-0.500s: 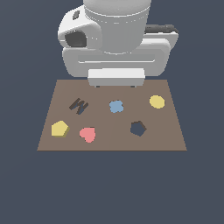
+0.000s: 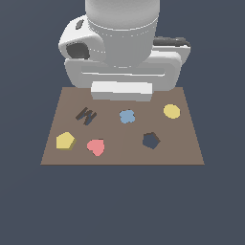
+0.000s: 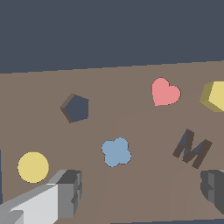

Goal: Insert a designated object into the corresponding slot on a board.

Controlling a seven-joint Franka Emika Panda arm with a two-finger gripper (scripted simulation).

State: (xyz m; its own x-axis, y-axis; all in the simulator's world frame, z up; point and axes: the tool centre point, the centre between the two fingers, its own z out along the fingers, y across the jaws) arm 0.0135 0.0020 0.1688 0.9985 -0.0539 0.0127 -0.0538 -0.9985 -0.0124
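pincer wide open, holding nothing, hanging above the middle of the brown board, over the blue clover shape; one finger visible near the yellow round disc, the other at the far side beside the dark zigzag cutout. yellow pentagon block lying flat near the board corner at the exterior view's left, just beside the pink heart, apart from it and not touched by anything. navy pentagon slot well apart, toward the exterior view's right, empty. step in hand, by judgement: approach to the block, grasp not yet begun. to do well: first bring the pincer directly above the pentagon, then go down straight, not diagonal, to avoid pushing the heart. best to put the fingers on two opposite places of the pentagon, one flat side and the corner or side across from it, so no twist at closing. block thin, so a low descent needed, almost to the board surface, without scraping it. careful not to confuse with the round disc, same colour. after lifting, probably necessary to match the block's rotation with the slot outline before lowering.
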